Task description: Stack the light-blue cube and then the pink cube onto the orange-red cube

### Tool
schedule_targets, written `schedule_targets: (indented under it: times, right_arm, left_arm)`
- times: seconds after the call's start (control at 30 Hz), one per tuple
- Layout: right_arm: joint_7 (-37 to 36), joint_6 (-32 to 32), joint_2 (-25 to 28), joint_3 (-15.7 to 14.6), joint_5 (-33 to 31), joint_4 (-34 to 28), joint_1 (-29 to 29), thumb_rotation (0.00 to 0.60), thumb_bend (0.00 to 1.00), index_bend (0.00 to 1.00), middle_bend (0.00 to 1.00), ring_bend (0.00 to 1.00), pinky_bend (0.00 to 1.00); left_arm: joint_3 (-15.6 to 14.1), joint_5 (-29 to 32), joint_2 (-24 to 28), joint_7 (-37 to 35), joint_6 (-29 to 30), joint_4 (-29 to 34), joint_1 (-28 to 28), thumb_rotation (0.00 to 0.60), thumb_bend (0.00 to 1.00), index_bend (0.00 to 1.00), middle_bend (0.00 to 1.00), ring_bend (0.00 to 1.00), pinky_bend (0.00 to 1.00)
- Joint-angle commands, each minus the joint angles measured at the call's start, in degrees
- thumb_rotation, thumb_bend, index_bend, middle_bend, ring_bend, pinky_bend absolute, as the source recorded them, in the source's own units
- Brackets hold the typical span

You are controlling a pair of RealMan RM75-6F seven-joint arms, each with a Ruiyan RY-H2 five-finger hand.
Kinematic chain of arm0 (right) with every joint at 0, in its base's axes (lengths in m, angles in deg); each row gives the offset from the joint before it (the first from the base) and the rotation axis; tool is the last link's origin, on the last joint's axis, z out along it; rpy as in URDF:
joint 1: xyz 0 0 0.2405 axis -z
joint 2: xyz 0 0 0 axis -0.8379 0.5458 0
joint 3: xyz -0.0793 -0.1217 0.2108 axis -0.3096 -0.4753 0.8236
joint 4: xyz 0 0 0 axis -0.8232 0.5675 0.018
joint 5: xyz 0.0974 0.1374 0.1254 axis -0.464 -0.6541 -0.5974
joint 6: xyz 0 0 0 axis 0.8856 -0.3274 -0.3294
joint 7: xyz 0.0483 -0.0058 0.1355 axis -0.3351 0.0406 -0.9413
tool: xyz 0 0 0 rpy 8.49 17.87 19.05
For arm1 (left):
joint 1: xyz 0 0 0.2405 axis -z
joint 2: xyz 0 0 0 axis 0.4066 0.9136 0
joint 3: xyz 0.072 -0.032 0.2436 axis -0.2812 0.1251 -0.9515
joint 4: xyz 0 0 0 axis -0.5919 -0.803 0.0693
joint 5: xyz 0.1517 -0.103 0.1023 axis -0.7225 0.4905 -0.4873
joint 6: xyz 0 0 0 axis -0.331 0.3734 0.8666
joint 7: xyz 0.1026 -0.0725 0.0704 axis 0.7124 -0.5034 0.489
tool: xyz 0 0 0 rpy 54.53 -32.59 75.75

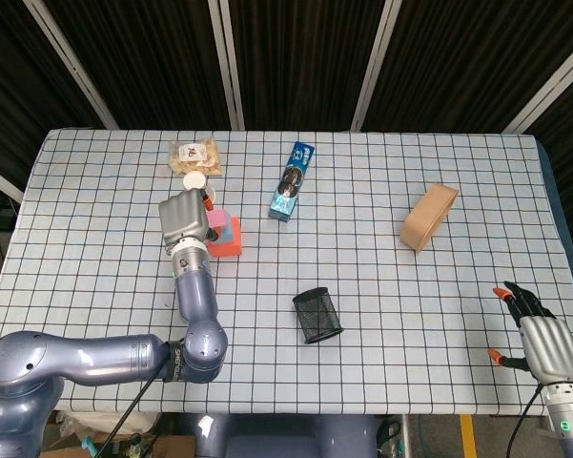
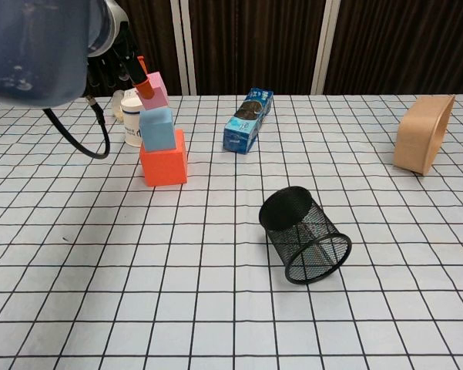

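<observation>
- The left robot hand (image 2: 127,65), upper left of the chest view, grips the pink cube (image 2: 156,91) with orange-tipped fingers.
- The pink cube is held tilted above the light-blue cube (image 2: 157,129), which rests on the orange-red cube (image 2: 164,160).
- A white cup (image 2: 132,121) stands just behind the stack, on the checked bench (image 2: 216,293).
- The right robot hand (image 1: 543,339), lower right of the head view, grasps nothing, fingers apart.
- A black mesh cup (image 2: 304,235) lies tipped near centre.

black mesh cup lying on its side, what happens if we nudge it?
The mesh cup lies tipped on its round wall, so it would probably roll, curving since it tapers. Open wire mesh suggests it is light and slides easily. Likely stiff enough to keep its shape.
</observation>
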Motion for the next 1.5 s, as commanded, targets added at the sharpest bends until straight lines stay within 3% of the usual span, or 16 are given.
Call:
schedule_targets:
  times: [0.03, 1.5]
  right_arm:
    - [0.07, 0.04, -0.02, 0.02, -0.03, 0.01, -0.03, 0.600, 0.14, 0.18, 0.11, 0.13, 0.35]
    - [0.60, 0.43, -0.23, -0.10, -0.12, -0.10, -0.16, 0.600, 0.14, 0.18, 0.11, 0.13, 0.35]
  left_arm:
    - [0.01, 0.19, -0.22, 0.02, -0.05, -0.49, 0.13, 0.600, 0.31, 0.50, 0.84, 0.68, 0.71]
    - [0.08, 1.13, -1.22, 0.23, -0.52, -3.40, 0.25, 0.600, 0.31, 0.51, 0.84, 0.68, 0.71]
